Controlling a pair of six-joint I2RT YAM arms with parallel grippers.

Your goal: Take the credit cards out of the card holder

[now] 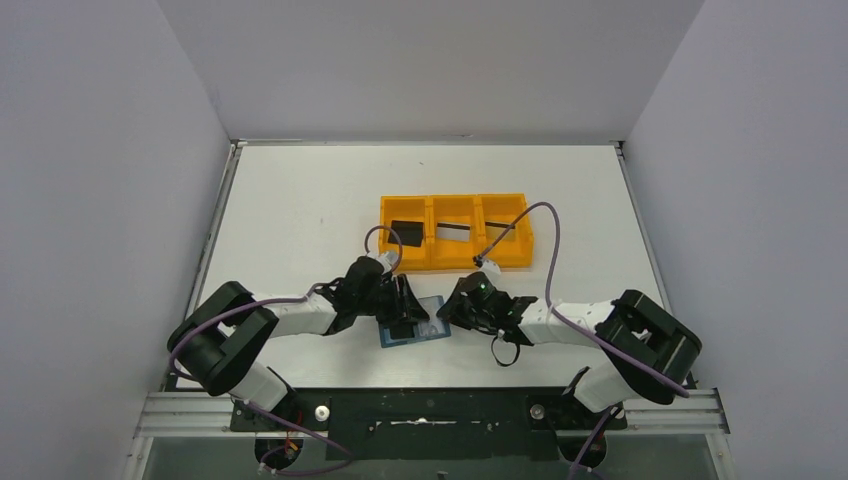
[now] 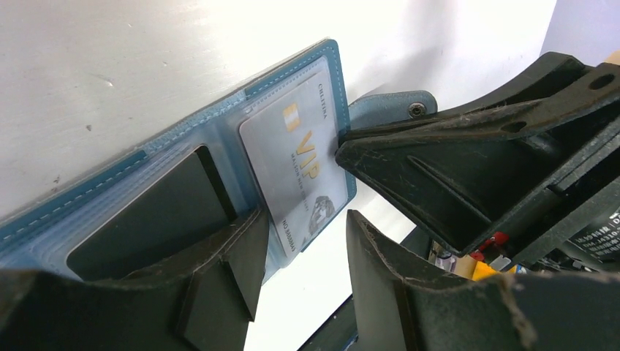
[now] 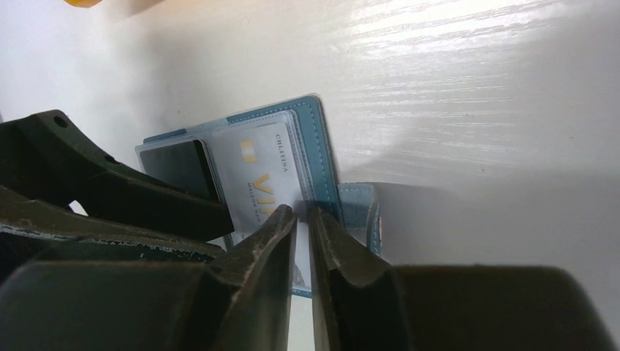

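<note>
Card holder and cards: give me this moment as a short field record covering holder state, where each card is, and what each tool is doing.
card holder: open flat on the table, between both tools
in holder: silver VIP card and black card, both in clear pockets
orange tray: second black card in left compartment, light card in middle
left tool: open, over the holder
right tool: nearly closed at the silver card's edge; grip unconfirmed

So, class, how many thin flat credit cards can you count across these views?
4: a black card and a silver VIP card in the open teal wallet; a loose black card in the orange tray's left compartment, a light card in its middle. Others may hide behind.
</note>
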